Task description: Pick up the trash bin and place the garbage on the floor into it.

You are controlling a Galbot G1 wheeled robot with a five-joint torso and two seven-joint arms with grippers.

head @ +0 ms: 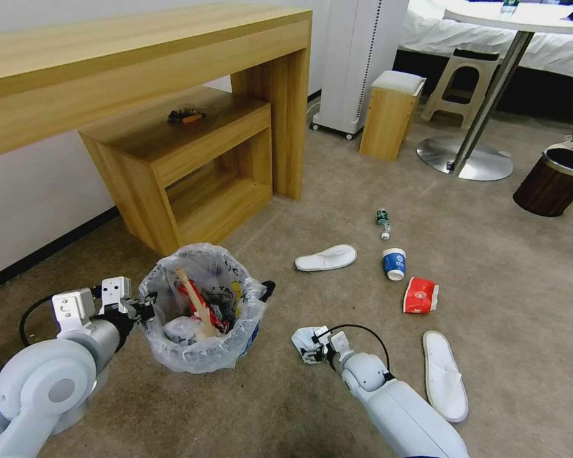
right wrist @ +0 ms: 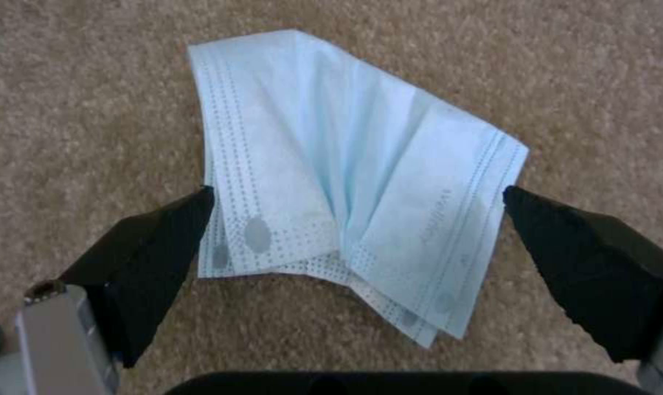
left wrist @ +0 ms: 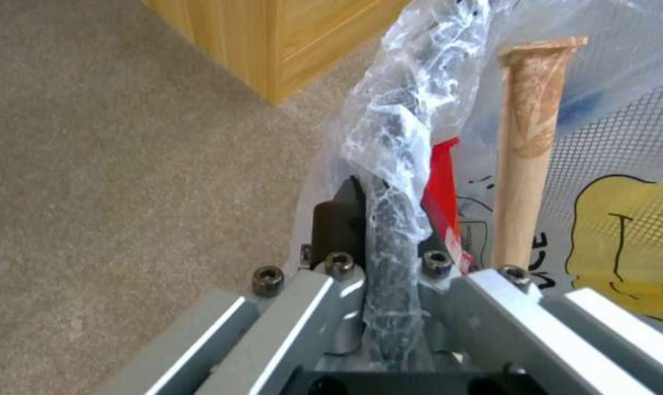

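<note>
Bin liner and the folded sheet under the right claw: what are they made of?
Trash bin liner: thin translucent plastic film, glossy, by its crinkles and highlights; the left claw is shut on the rim through it. Folded sheet: pale blue, matte, with pleats and dotted embossed borders, probably nonwoven fabric; it lies on the floor between the open fingers of the right claw.

On my head view the beige carpet floor (head: pixel 522 286) carries a folded face mask, two white slippers (head: pixel 326 257) (head: pixel 444 375), a blue cup (head: pixel 394 263), a red cup (head: pixel 420 296) and a small bottle (head: pixel 382 223).
</note>
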